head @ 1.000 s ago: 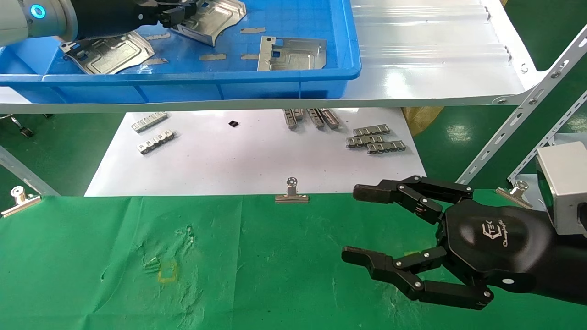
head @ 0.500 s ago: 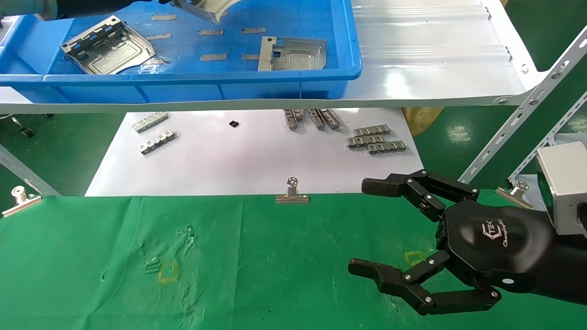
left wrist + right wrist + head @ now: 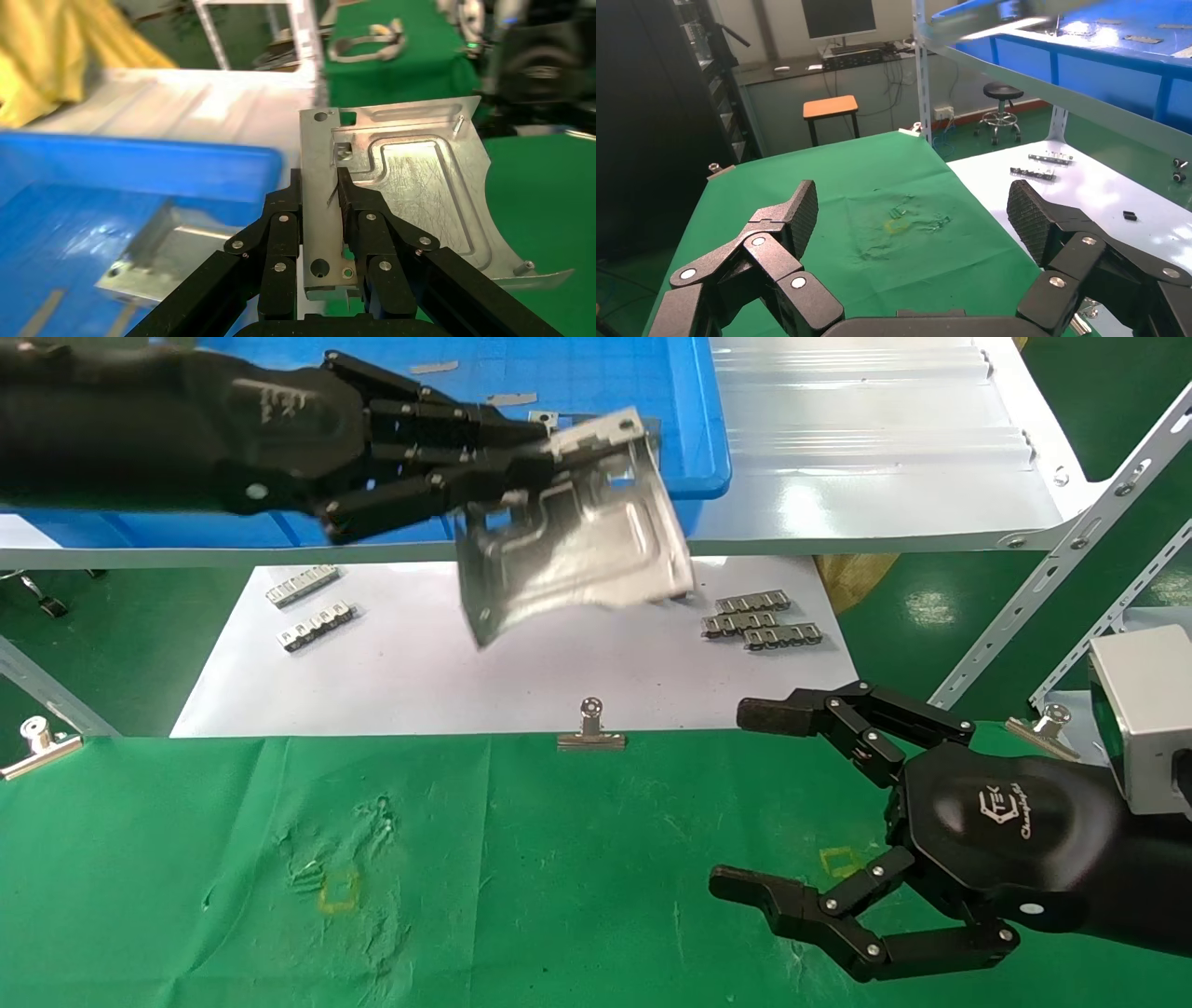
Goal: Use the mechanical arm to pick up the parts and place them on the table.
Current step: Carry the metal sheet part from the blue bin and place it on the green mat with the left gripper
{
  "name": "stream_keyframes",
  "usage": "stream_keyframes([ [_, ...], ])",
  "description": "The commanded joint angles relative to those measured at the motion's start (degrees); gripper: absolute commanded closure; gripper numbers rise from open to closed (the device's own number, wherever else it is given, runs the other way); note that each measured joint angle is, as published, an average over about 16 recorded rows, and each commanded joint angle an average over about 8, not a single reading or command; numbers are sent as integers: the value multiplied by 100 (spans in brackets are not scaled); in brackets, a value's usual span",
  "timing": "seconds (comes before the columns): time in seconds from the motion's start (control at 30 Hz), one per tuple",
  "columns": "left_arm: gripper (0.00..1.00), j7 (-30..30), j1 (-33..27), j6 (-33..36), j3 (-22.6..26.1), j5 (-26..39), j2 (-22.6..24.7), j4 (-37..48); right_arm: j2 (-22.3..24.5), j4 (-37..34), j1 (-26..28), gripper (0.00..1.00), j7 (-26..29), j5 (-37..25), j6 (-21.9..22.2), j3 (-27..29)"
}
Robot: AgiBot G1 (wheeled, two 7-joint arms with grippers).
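My left gripper (image 3: 507, 477) is shut on a silver stamped plate (image 3: 582, 537), pinching its bent slotted edge. It holds the plate tilted in the air, past the front edge of the blue bin (image 3: 694, 477) and over the white sheet. In the left wrist view the fingers (image 3: 360, 210) clamp the plate's edge strip and the plate (image 3: 422, 189) spreads out beyond them. Another plate (image 3: 158, 249) lies in the bin. My right gripper (image 3: 745, 798) is open and empty, low over the green table (image 3: 521, 877); it also shows in the right wrist view (image 3: 912, 210).
Yellow square outlines (image 3: 340, 890) (image 3: 841, 861) mark the cloth. Toothed strips (image 3: 764, 621) (image 3: 307, 603) lie on the white sheet (image 3: 419, 672). Binder clips (image 3: 591, 728) (image 3: 37, 742) hold the cloth's far edge. The glossy white shelf (image 3: 885, 458) and slotted frame (image 3: 1071, 551) stand behind.
My left gripper has lifted the plate out of the blue bin and carried it forward and right, past the bin's front edge. The right gripper has barely moved.
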Motion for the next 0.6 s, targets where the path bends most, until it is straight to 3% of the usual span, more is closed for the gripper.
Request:
stream_keyframes([
  [0.03, 100, 37, 54, 206, 22, -122, -67, -207, 0, 0, 0, 0, 0, 0, 0, 0],
  [0.37, 100, -135, 884, 145, 1002, -1195, -1828, -2651, 0, 0, 0, 0, 0, 0, 0, 0],
  [0.47, 100, 139, 952, 71, 1326, -1065, -2087, -2817, 0, 0, 0, 0, 0, 0, 0, 0],
  [0.6, 100, 791, 909, 15, 1727, -515, -2085, -2547, 0, 0, 0, 0, 0, 0, 0, 0],
])
